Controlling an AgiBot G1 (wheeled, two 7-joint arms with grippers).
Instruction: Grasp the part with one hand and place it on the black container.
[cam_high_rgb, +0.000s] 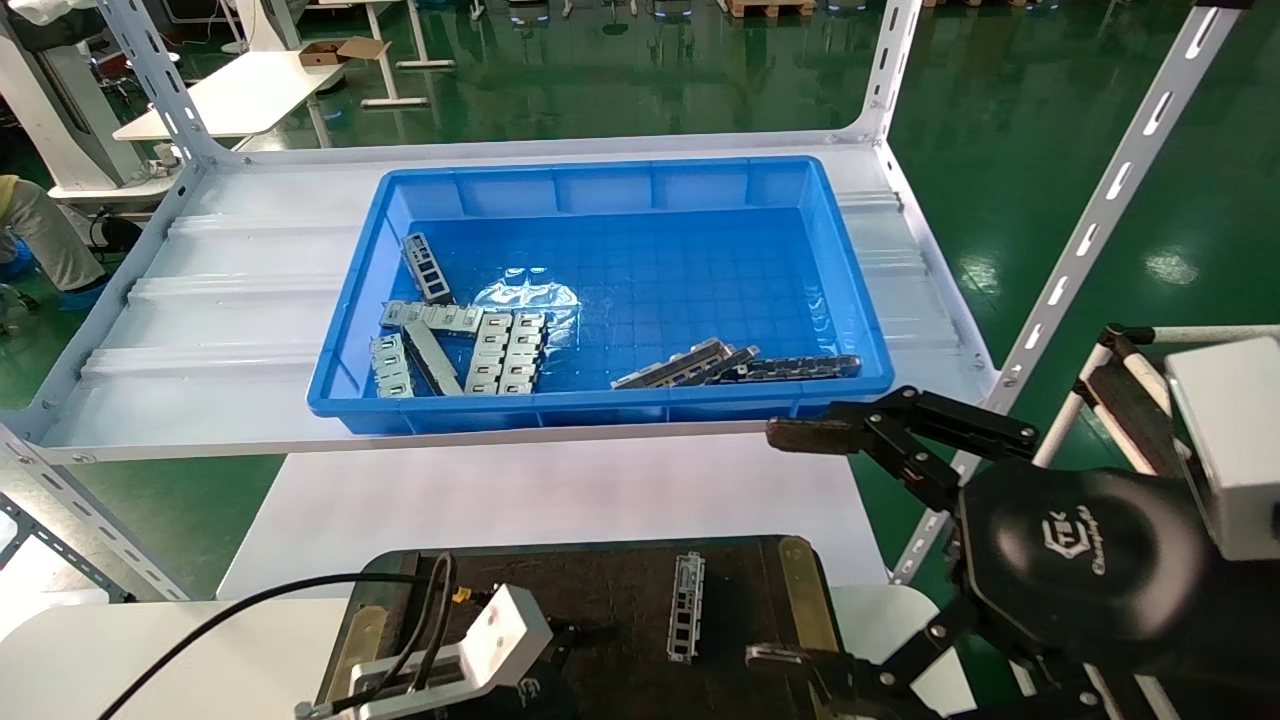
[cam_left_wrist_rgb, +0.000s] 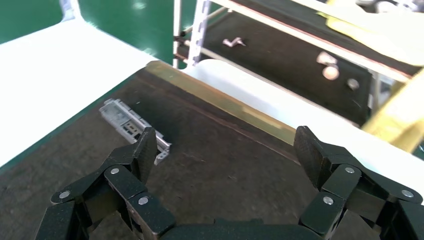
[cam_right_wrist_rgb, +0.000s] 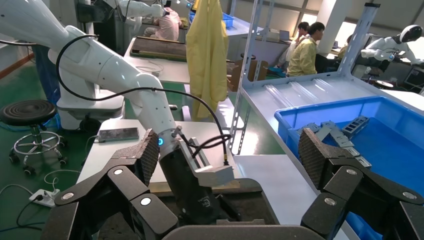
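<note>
One part (cam_high_rgb: 685, 605), a silver-grey channel strip with cut-outs, lies flat on the black container (cam_high_rgb: 620, 580) near its right brass strip. In the left wrist view the part (cam_left_wrist_rgb: 125, 122) lies on the container (cam_left_wrist_rgb: 215, 135) just beyond one fingertip (cam_left_wrist_rgb: 146, 147). My left gripper (cam_left_wrist_rgb: 227, 152) hangs open and empty low over the container; in the head view it (cam_high_rgb: 560, 640) is mostly hidden behind its white wrist box. My right gripper (cam_high_rgb: 800, 545) is open and empty, raised to the right of the container, and also shows in its own wrist view (cam_right_wrist_rgb: 230, 155). More channel parts (cam_high_rgb: 680, 365) lie in the blue bin.
The deep blue bin (cam_high_rgb: 600, 400) stands on the white shelf (cam_high_rgb: 200, 330) beyond the container, holding pale slotted plates (cam_high_rgb: 505, 350) and a dark chain-like strip (cam_high_rgb: 800, 368). Slotted shelf uprights (cam_high_rgb: 1100, 210) rise at the right. White tabletop (cam_high_rgb: 560, 490) lies between shelf and container.
</note>
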